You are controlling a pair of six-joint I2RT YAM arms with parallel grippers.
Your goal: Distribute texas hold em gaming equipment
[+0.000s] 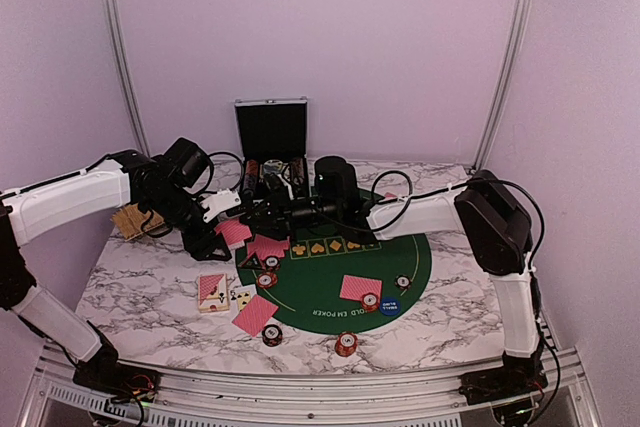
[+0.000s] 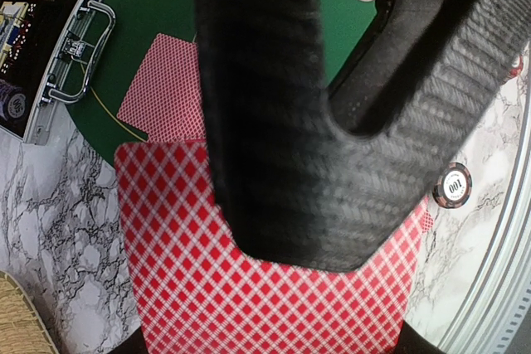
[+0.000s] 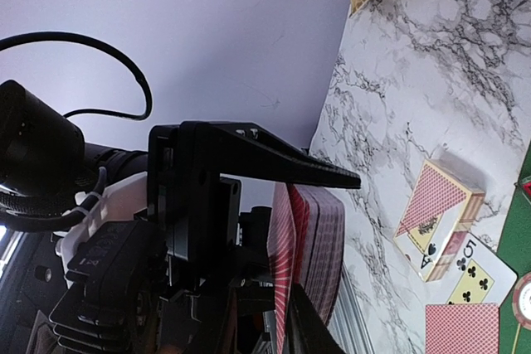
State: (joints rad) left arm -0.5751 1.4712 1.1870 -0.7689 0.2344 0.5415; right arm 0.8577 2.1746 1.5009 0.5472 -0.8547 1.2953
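1 card stack (image 3: 309, 246), left claw (image 3: 333, 267), edge-on right wrist

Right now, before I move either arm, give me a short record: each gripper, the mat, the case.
left gripper: shut on red-backed card stack
right gripper: at that stack's edge, grip unclear
green mat: loose red-backed cards, striped chips, blue disc
marble beside mat: card box, face-up five of clubs, two more chips
case: open, behind the mat

Left arm (image 1: 70, 197) and right arm (image 1: 425, 213) meet over the green mat's (image 1: 300, 293) edge, red-backed cards (image 1: 237, 234) between them, case (image 1: 271, 129) open behind
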